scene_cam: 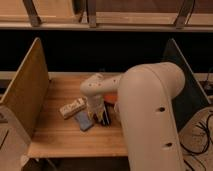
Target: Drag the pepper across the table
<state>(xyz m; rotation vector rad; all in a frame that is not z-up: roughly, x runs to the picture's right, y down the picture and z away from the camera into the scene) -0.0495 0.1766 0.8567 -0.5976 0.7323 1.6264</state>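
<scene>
Here, in the one camera view, the robot's big pale arm (150, 120) fills the near right of the scene and bends leftward over the table (55, 135), a light wooden top with plank grain. Its wrist turns down near the middle of the table, and the gripper (96, 116) hangs at the end of it, low over the wood. The jaws are nearly closed, a small gap apart; whether anything is pinched between them cannot be made out. Just left of the gripper lies a blue flat pad (83, 120), and farther left, a little beyond it, a pale oblong box (71, 108) lies slanted. A dark box (105, 118) sits just right of the gripper, and a patch of orange plate (110, 97) shows behind the wrist. The pepper cannot be picked out; the wrist and gripper cover that spot. Upright side boards (25, 95) stand at the left and right of the table.
</scene>
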